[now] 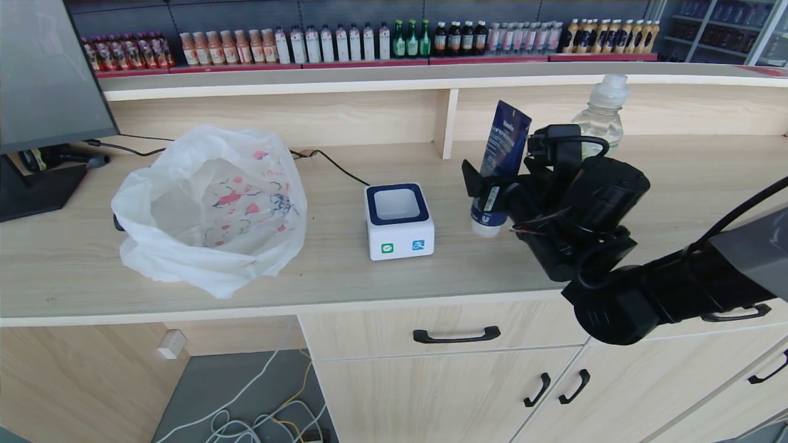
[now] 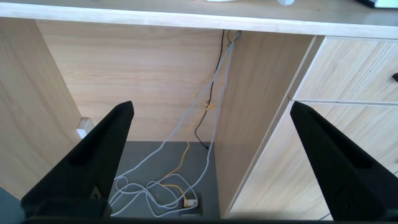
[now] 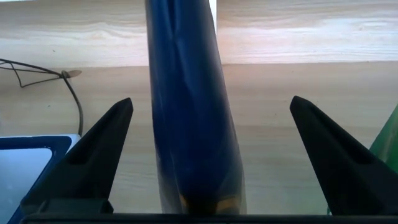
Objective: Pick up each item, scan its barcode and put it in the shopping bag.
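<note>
Right wrist view: right hand (image 3: pixel 211 106) spread, blue tube (image 3: pixel 189 112) upright between its fingers, touching neither; scanner (image 1: pixel 400 237) near, shopping bag (image 1: pixel 274 234) out of view; left hand (image 2: pixel 211 109) spread too

The right arm (image 1: pixel 615 203) is built of glossy black rounded housings and is looped by a thick black cable (image 1: pixel 585 139) (thin red wires (image 1: pixel 529 229) are seen at the wrist). The left claw (image 2: pixel 210 106) and right claw (image 3: pixel 208 102) are fitted with black wedge-shaped fingers (image 2: pixel 93 162).

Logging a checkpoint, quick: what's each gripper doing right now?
Left gripper: jaws open, empty.
Right gripper: jaws open, set either side of the blue tube, not clamped on it.
</note>
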### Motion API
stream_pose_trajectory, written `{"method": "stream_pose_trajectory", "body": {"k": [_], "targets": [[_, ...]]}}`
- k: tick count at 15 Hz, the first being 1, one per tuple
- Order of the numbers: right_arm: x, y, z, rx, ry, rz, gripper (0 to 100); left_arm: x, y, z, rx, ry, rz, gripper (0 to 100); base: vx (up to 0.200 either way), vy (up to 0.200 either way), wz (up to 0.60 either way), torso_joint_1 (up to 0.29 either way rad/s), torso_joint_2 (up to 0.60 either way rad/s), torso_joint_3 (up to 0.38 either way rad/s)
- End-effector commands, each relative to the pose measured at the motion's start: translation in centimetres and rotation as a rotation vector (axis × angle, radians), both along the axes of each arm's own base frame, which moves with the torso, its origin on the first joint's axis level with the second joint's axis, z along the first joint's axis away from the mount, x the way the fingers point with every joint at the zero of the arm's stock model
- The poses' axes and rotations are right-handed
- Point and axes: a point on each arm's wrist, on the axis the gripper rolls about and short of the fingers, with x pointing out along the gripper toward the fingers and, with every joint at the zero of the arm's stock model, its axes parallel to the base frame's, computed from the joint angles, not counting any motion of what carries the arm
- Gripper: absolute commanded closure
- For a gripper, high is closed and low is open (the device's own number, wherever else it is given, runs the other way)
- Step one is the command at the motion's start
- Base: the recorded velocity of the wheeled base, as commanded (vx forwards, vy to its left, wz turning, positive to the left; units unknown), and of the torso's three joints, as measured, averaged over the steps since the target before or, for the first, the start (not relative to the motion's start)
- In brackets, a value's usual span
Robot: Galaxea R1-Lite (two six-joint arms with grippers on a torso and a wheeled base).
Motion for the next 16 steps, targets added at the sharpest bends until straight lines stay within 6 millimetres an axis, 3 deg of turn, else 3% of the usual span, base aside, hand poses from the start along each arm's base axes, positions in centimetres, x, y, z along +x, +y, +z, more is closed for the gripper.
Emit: {"method": "stream_pose_trajectory", "body": {"k": [1, 16], "targets": [[0.2, 0.1, -0.2, 0.001, 0.005, -0.001, 0, 0.0, 0.0, 0.0, 0.0, 0.0, 0.001, 0, 0.0, 0.0, 0.0, 0.0, 0.0, 0.0], [0.8, 0.2, -1.7, 0.006, 0.034, -0.012, 0, 0.0, 0.0, 0.0, 0.0, 0.0, 0.001, 0, 0.0, 0.0, 0.0, 0.0, 0.0, 0.0]]}}
